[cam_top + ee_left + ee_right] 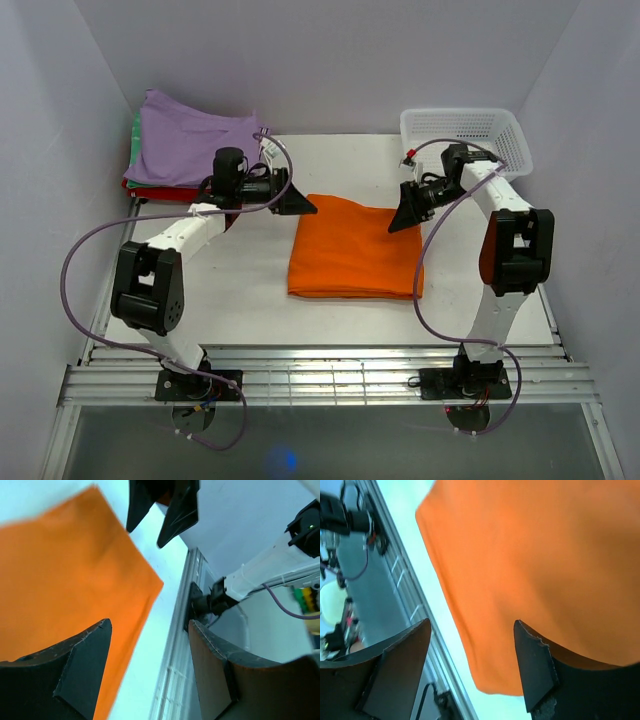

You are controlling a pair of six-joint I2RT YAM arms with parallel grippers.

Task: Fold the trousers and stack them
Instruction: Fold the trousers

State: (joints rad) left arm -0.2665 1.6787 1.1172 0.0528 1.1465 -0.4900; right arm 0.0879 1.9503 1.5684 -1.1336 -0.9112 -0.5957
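On the tabletop (240, 290), about in its middle, the orange trousers (355, 250) lie folded into a flat, nearly square packet with smooth edges. At the far left corner of the trousers is the left tool (298, 203); its fingers are spread wide and nothing is between them. At the far right corner of the trousers is the right tool (403, 218), also spread wide and empty, and its wrist camera sees orange cloth directly behind the fingers. Neither tool touches the cloth. To the far left of the trousers, well apart, sits a stack of folded garments (190, 145), a lilac one on top and green and red ones under it. Beyond the far right corner of the trousers stands a white basket (465, 130).
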